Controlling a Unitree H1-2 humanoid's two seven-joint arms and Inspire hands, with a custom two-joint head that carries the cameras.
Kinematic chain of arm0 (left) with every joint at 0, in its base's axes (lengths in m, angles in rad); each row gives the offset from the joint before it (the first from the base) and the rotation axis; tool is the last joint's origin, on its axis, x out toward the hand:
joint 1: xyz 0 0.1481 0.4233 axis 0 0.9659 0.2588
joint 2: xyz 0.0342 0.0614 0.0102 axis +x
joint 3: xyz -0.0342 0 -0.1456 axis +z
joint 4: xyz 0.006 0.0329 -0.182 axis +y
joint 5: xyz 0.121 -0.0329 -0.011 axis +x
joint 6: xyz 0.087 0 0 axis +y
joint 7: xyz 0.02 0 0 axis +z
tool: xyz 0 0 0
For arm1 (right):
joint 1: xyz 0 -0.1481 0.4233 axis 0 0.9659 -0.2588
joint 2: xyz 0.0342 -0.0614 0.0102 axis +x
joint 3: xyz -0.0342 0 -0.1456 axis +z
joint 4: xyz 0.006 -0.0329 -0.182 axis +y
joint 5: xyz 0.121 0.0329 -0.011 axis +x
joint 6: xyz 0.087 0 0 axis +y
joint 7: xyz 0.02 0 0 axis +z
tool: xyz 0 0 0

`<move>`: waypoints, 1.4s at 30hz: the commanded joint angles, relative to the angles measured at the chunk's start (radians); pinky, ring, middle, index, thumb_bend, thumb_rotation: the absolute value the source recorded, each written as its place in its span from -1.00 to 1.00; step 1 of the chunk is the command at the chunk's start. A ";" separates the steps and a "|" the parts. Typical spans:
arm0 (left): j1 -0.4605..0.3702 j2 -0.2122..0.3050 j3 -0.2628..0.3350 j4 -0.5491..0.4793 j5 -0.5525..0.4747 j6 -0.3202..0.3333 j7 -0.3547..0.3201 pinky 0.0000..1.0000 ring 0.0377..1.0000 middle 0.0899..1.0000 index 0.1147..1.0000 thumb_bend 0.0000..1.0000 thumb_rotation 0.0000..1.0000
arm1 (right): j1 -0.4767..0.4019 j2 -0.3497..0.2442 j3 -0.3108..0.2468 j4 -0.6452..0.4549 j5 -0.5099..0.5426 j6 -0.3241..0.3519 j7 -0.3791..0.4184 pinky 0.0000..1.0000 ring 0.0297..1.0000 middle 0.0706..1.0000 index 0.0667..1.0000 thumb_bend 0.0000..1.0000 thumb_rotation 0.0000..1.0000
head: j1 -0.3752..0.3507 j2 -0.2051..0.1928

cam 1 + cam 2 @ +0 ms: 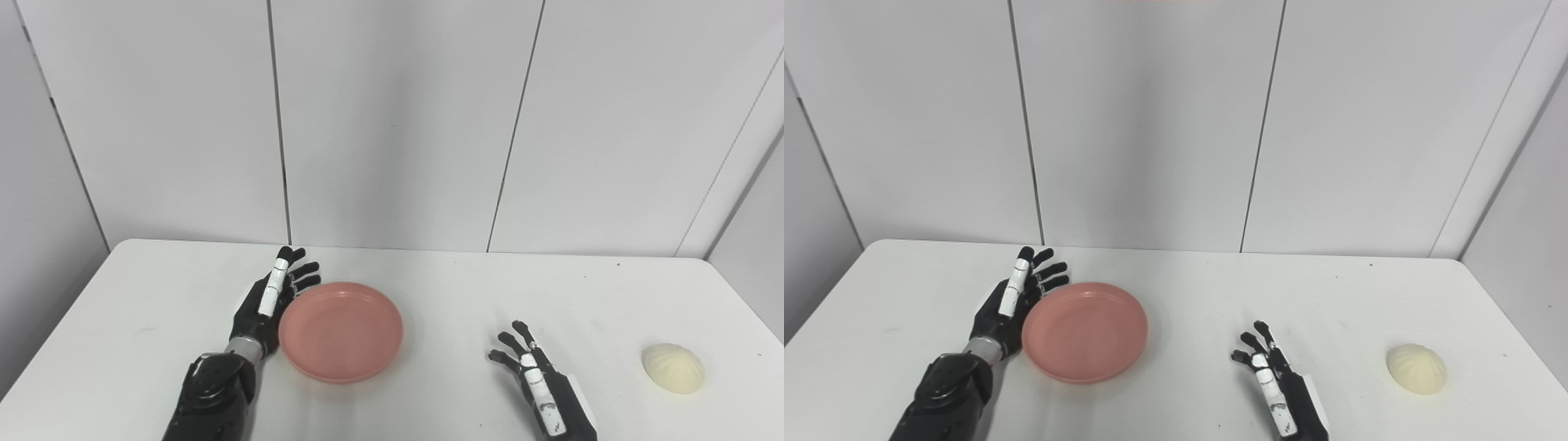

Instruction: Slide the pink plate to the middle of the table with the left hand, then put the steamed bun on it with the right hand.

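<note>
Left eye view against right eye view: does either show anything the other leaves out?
Only the left eye view: nothing extra among the objects; everything just sits further right in the picture. Only the right eye view: more bare table to the right of the pale cream steamed bun. Both share: the round pink plastic plate, empty, with the open left hand against its left rim, the open right hand resting apart from the bun, and the white panelled wall.

Black left hand [267,304] and right hand [539,383], white-patched fingers [274,283], silver wrist ring [246,348].
</note>
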 commanded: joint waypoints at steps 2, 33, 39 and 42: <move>-0.036 -0.024 -0.005 0.001 0.003 0.027 0.010 0.54 0.59 0.59 0.72 0.61 0.82 | -0.002 0.017 0.019 -0.016 -0.005 0.021 0.007 0.87 0.61 0.77 0.89 0.49 0.82 | -0.022 0.005; 0.000 -0.082 -0.051 -0.018 0.033 0.001 -0.010 0.62 0.63 0.69 0.84 0.53 0.84 | 0.003 0.016 0.034 -0.023 -0.150 -0.036 -0.073 0.77 0.70 0.81 0.88 0.40 0.86 | -0.106 0.022; 0.003 -0.086 -0.054 -0.023 0.034 0.001 -0.010 0.61 0.64 0.69 0.86 0.52 0.83 | 0.007 0.022 0.007 -0.066 -0.171 -0.043 -0.109 0.76 0.73 0.86 1.00 0.47 0.77 | -0.103 0.021; 0.002 -0.086 -0.053 -0.018 0.033 0.000 -0.010 0.62 0.65 0.70 0.86 0.52 0.84 | -0.016 0.008 -0.022 -0.118 -0.178 -0.020 -0.118 0.66 0.71 0.83 0.97 0.54 0.69 | -0.103 0.021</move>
